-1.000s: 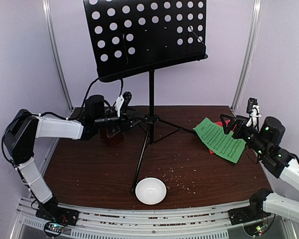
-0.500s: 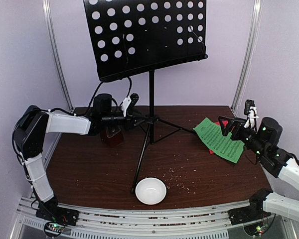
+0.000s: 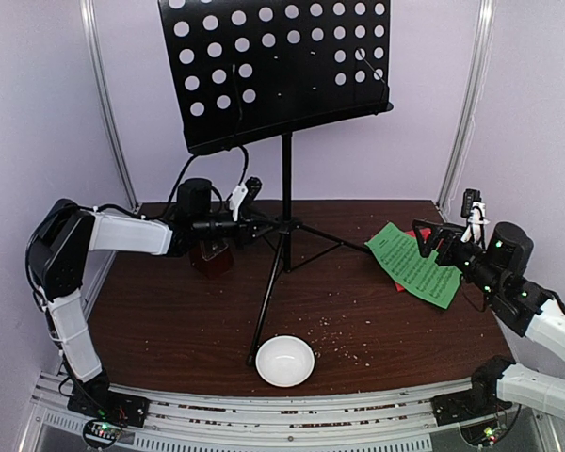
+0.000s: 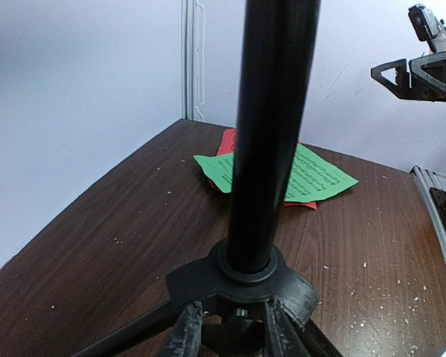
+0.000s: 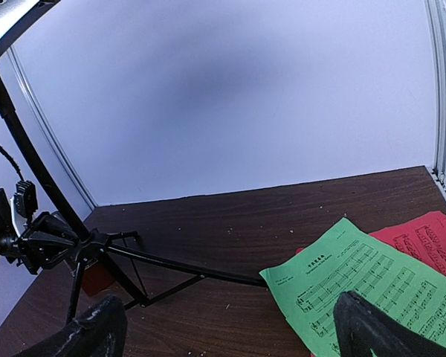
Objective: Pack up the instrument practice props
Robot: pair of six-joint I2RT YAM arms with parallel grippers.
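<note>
The black perforated music stand (image 3: 273, 71) stands on its tripod at the table's back middle. My left gripper (image 3: 260, 227) is shut on the tripod hub (image 4: 241, 279), with a finger (image 4: 182, 335) on each side just under the collar. The dark red-brown metronome (image 3: 212, 256) sits behind my left arm, partly hidden. The green sheet (image 3: 416, 264) lies on the red sheet (image 3: 401, 282) at the right. Both sheets show in the left wrist view (image 4: 282, 175) and the right wrist view (image 5: 372, 286). My right gripper (image 3: 431, 235) is open and empty, above the green sheet.
A small white bowl (image 3: 284, 361) sits near the front edge, by the foot of the stand's front leg (image 3: 264, 311). Another leg (image 5: 178, 268) runs along the table toward the green sheet. Crumbs are scattered over the brown table (image 3: 169, 320). Walls close in the back and sides.
My left arm has moved slightly right at the stand's tripod hub and then held still there. My right gripper has shifted slightly left over the green sheet.
</note>
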